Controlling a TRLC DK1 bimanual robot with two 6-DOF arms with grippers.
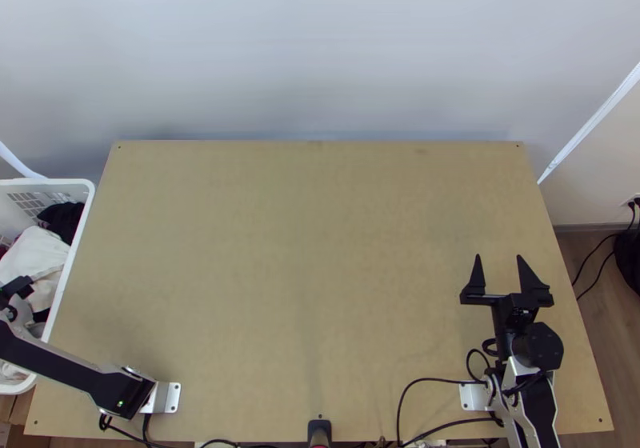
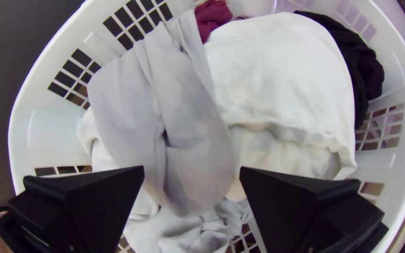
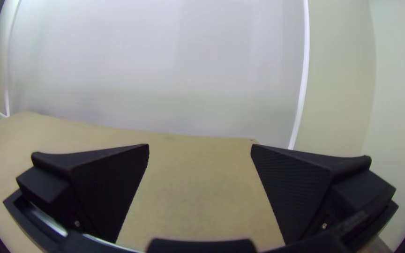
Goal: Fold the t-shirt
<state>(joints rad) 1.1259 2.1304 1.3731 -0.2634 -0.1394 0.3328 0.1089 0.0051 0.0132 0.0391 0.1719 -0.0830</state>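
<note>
A white basket (image 1: pixel 64 182) is set at the left side of the wooden table (image 1: pixel 312 256), and clothes are piled inside it. Over this basket the left gripper (image 1: pixel 16 286) is held, and in the left wrist view the two fingers of the left gripper (image 2: pixel 192 169) are spread wide apart, with cloth seen below and between them. It cannot be told which cloth is the t-shirt. A grey cloth (image 2: pixel 160 103) is bunched in long, soft folds, and its lower part is seen between the fingers. Right next to it, a big white cloth (image 2: pixel 282 65) is heaped up in a round lump, with a wavy edge. A black cloth (image 2: pixel 352 56) is tucked by the basket wall beside the white one, and a bit of dark red cloth (image 2: pixel 212 18) is seen behind the grey one. The right gripper (image 1: pixel 498 258) is held over the right part of the table, near the side edge, and its fingers are kept wide apart too. Black cables (image 1: pixel 424 380) are laid along the near edge, by the base of the right arm.
</note>
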